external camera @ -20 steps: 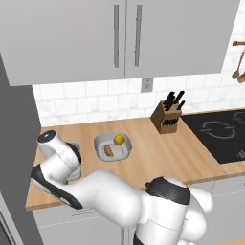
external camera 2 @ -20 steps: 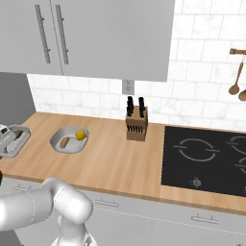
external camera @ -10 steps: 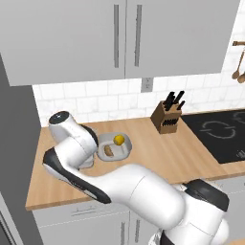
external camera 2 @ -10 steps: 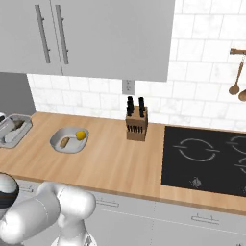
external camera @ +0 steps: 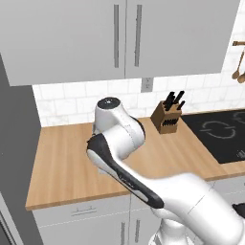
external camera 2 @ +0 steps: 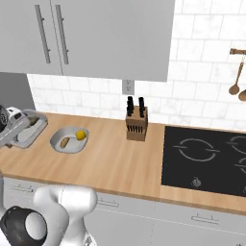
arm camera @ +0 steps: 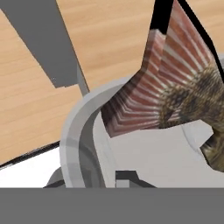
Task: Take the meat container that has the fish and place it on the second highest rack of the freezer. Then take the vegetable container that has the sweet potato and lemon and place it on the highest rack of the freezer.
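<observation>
In the right base view my gripper (external camera 2: 19, 129) is at the far left, just above the counter, shut on the rim of the grey meat container (external camera 2: 30, 132). The hand view looks into that container: its curved grey rim (arm camera: 81, 127) is close up. The fish's ribbed reddish tail fin and brown scaly body (arm camera: 175, 83) lie inside, and one dark fingertip (arm camera: 127, 176) shows at the bottom. Right of it, the vegetable container (external camera 2: 57, 146) rests on the counter, holding the sweet potato (external camera 2: 64, 142) and the lemon (external camera 2: 80, 135). In the left base view my arm's elbow (external camera: 117, 131) covers that spot.
A knife block (external camera 2: 136, 126) stands against the tiled wall mid-counter, also in the left base view (external camera: 166, 118). The black stovetop (external camera 2: 206, 158) lies to the right. Grey wall cabinets (external camera: 119, 36) hang overhead. A tall dark grey panel (external camera: 16, 158) bounds the counter's left end.
The arm has swung right, carrying the meat container in from the left edge over the counter. Its elbow now hides the vegetable container in the left base view.
</observation>
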Tool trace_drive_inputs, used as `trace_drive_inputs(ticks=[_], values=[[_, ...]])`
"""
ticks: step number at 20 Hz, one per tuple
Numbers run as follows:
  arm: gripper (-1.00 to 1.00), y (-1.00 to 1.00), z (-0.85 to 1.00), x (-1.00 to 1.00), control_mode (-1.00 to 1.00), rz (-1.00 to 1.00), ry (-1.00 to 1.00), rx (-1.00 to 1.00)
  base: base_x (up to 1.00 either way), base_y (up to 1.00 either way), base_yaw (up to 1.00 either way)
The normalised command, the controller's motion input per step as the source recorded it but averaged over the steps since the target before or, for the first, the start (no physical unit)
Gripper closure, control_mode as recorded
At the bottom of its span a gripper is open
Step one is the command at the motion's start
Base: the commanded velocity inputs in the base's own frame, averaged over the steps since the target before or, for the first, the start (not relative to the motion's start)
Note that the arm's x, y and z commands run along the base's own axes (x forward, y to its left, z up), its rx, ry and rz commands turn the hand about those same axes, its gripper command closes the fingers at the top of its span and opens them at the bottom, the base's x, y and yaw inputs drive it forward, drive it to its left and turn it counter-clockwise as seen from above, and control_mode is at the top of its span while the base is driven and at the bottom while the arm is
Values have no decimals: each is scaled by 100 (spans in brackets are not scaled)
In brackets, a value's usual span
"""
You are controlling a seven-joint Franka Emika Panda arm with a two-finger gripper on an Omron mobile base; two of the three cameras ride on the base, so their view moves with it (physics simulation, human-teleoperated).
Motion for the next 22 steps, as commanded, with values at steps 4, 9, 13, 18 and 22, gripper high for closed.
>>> trace_drive_inputs(ticks=[4,9,13,18,22], values=[[100,-100,9,-8,-100,1,-2,4,0,0,0],[100,-100,0,-1,-100,1,0,0,0,0,0],[100,-100,8,0,-100,10,-1,0,0,0,0],[100,-93,9,0,-100,25,0,-6,0,0,0],[100,-46,0,0,-100,31,0,-19,0,0,0]])
